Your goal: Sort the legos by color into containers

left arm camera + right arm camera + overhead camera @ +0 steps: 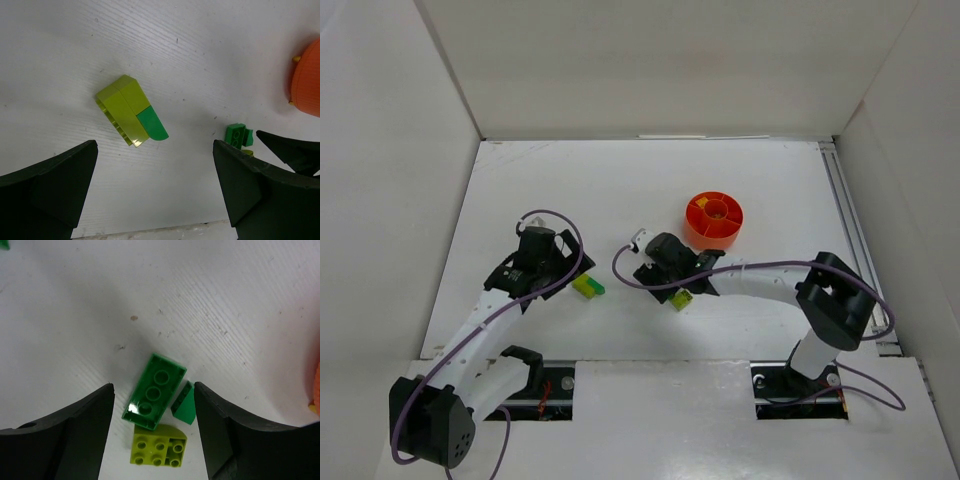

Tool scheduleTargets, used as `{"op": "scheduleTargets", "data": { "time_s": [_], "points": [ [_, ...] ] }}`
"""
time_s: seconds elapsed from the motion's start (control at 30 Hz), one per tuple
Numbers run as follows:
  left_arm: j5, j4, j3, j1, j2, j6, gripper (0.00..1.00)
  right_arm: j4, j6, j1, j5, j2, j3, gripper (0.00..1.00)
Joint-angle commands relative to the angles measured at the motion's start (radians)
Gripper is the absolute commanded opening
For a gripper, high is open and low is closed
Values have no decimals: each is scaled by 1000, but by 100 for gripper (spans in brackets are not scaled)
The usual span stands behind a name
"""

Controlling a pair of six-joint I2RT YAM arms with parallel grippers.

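Note:
The orange dish (712,220) stands right of centre, with yellow pieces in it; its edge shows in the left wrist view (307,80). A lime brick (122,102) joined to a green curved piece (151,125) lies ahead of my open left gripper (155,147) (552,272), apart from it. My right gripper (152,390) (678,288) is lowered with its jaws apart around an upside-down green brick (155,397), a small green slope (185,405) and a lime studded brick (159,446), all lying on the table. The slope lies close against the right finger.
White walls enclose the table (620,190) on three sides. A metal rail (845,210) runs along the right edge. The right arm's finger (290,150) and a small green brick (238,135) show at the right of the left wrist view.

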Motion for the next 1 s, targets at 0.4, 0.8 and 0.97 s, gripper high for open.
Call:
{"op": "scheduleTargets", "data": {
  "time_s": [0.4, 0.8, 0.97],
  "points": [
    [-1, -26, 0, -4, -24, -5, 99, 43, 13, -5, 40, 144, 115, 58],
    [-11, -26, 10, -4, -33, -5, 99, 24, 56, -5, -4, 103, 10, 58],
    [-11, -26, 10, -4, -33, -5, 99, 24, 56, -5, -15, 80, -20, 48]
  ]
}}
